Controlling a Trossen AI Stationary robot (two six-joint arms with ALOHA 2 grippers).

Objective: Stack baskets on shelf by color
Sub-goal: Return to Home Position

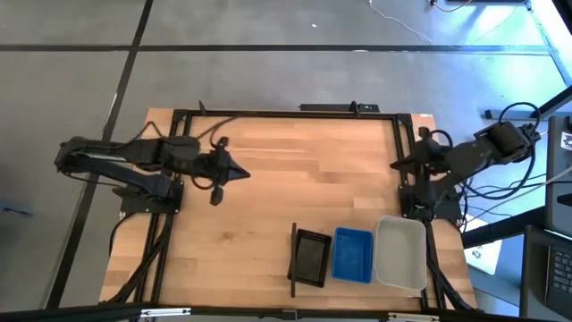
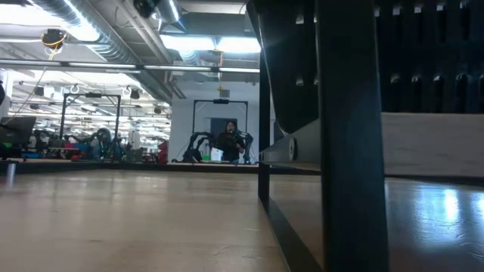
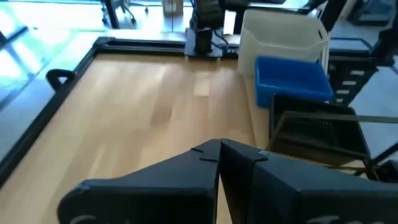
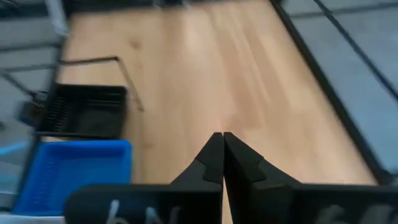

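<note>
Plastic, probably light, stiff and slick: pinch black baskets (image 1: 312, 257), blue baskets (image 1: 352, 254) or white baskets (image 1: 400, 252) by a rim. Clenched on nothing at left hand (image 3: 219, 146) and right hand (image 4: 222, 138).

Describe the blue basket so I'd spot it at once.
In the high view, find the wooden table and follow its bottom edge toward the right arm. Three baskets line up there; the blue basket is the middle one, between the black basket and the white basket.
</note>
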